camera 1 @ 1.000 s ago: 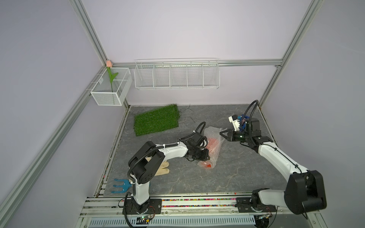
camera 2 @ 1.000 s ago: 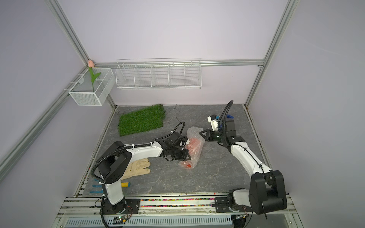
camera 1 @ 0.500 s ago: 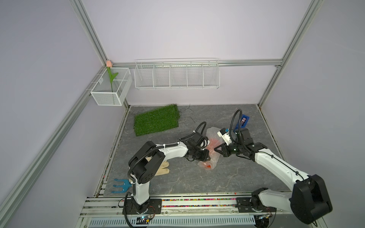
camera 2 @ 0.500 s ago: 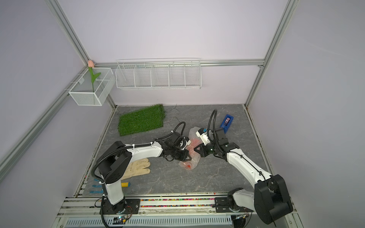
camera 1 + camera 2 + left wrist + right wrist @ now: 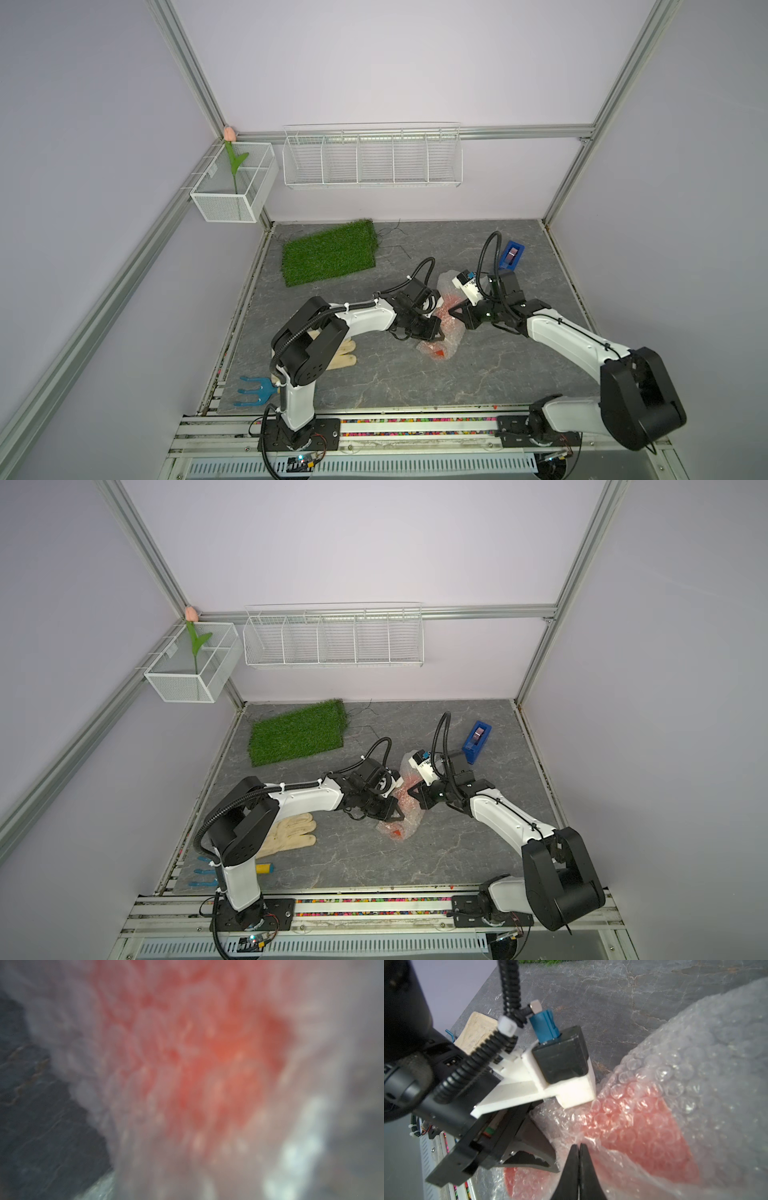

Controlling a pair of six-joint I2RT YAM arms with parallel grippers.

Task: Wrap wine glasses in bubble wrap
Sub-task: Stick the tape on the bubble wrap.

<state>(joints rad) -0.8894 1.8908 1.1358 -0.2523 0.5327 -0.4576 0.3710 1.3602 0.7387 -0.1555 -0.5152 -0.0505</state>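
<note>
Most wrapping looks done: mid-frame on the desk [image 5: 415,386], the left pincer [image 5: 432,332], nearly closed, seems to pinch the bubble wrap [image 5: 449,282] bundled round the lying goblet [image 5: 439,353]. The right pincer [image 5: 579,1146], fully closed with nothing visibly held, touches the bundle. Securing remains.

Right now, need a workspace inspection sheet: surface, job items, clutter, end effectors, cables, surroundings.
Surface: grey marbled table, no spills seen.
Job's things: red goblet lying inside crumpled bubble wrap, mid-table between the arms.
Clutter: grass mat, glove, blue hand rake, blue tape dispenser.
End effectors: left end effector closed, pressed into the wrap, any pinch on film hidden; right end effector closed, tips at the wrap over the goblet.
Cables: black hose looped above each wrist; thin dark strands beside the mat.
Surroundings: wire shelf and mesh basket holding a fake tulip, both wall-mounted.
</note>
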